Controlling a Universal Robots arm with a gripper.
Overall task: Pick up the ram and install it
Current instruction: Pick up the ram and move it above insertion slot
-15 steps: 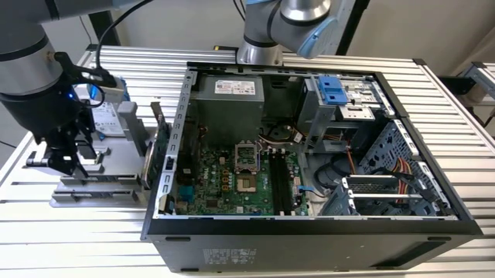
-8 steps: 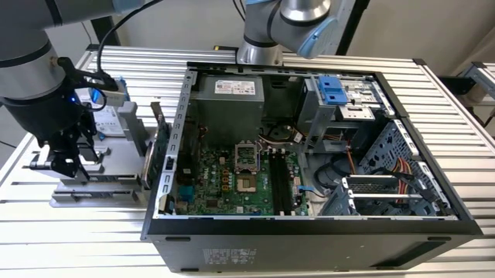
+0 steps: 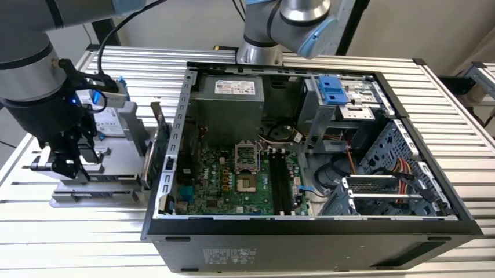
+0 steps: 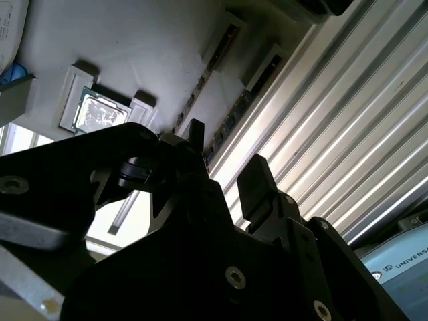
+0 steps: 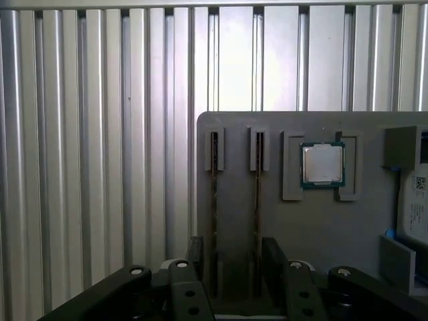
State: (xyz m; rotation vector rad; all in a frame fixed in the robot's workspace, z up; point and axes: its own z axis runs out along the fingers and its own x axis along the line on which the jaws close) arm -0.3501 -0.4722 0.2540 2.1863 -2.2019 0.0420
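— Where is the ram?

— One ram stick (image 5: 214,200) stands on edge in a slot of the grey holder (image 5: 321,227), with the other ram stick (image 5: 259,200) in the slot just beside it. A square processor chip (image 5: 322,164) lies flat in a recess on the same holder.

— And the holder?

— It sits on the slatted desk (image 3: 433,87), by the edge at the exterior view's left, just beside the open computer case (image 3: 309,243).

— What is the gripper (image 5: 234,247) doing?

— It hangs over the holder with its fingers (image 5: 194,251) spread apart and nothing clamped between them. In the first wrist view both sticks run towards the gap between the fingers. I cannot tell whether a finger touches either stick.

— Is there any ram in the case?

— No, the memory slots there are empty.
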